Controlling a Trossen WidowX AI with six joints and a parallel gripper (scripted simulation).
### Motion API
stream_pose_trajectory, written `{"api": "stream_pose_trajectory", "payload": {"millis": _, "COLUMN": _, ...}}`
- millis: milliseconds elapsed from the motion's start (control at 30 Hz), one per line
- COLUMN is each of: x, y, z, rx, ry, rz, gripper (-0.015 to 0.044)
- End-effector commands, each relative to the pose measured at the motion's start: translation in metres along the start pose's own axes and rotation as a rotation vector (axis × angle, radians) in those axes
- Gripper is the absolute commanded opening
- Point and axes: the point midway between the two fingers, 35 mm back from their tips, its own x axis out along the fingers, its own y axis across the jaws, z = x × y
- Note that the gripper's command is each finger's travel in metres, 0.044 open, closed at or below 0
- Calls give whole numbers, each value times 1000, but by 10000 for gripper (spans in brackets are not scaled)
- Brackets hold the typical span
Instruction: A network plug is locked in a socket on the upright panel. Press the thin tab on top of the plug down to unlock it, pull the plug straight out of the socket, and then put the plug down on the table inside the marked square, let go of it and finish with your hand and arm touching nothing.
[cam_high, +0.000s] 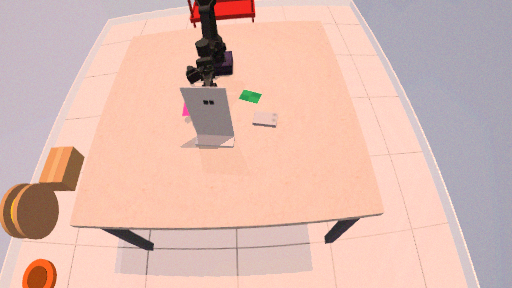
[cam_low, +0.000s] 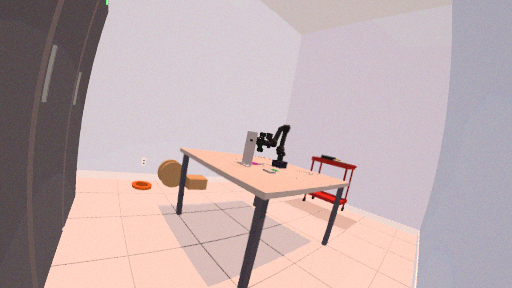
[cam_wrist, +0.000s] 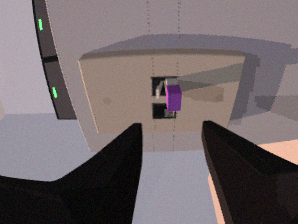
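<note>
The upright grey panel (cam_high: 212, 120) (cam_low: 248, 151) (cam_wrist: 110, 25) stands on the table (cam_high: 300, 165) (cam_low: 225, 167). In the wrist view a beige socket plate (cam_wrist: 125, 90) on it has two dark openings, one above the other. A purple plug (cam_wrist: 173, 98) sits at their right side, small pale parts beside it; its thin tab cannot be made out clearly. My gripper (cam_wrist: 172, 129) is partly open and empty. Its fingertips show below the plug, one to each side, not touching it. A green patch (cam_high: 250, 96) and a partly hidden pink patch (cam_high: 185, 110) lie on the table; which is the marked square is unclear.
A flat pale box (cam_high: 265, 119) lies beside the panel, near the green patch. The arm's dark base (cam_high: 225, 63) (cam_low: 279, 164) is behind the panel. A red cart (cam_high: 225, 10) (cam_low: 334, 162) stands beyond the table. Cardboard-coloured objects and an orange ring (cam_high: 51, 278) (cam_low: 141, 185) are on the floor.
</note>
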Motion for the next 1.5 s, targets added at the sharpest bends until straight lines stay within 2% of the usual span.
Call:
{"api": "stream_pose_trajectory", "payload": {"millis": 0, "x": 5, "y": 0, "z": 1, "rx": 3, "ry": 4, "rz": 2, "gripper": 156}}
{"api": "stream_pose_trajectory", "payload": {"millis": 800, "x": 35, "y": -1, "z": 9, "rx": 2, "ry": 4, "rz": 4, "gripper": 156}}
{"api": "stream_pose_trajectory", "payload": {"millis": 833, "x": 35, "y": -1, "z": 9, "rx": 2, "ry": 4, "rz": 4, "gripper": 130}}
{"api": "stream_pose_trajectory", "payload": {"millis": 1467, "x": 35, "y": -1, "z": 9, "rx": 2, "ry": 4, "rz": 4, "gripper": 3}}
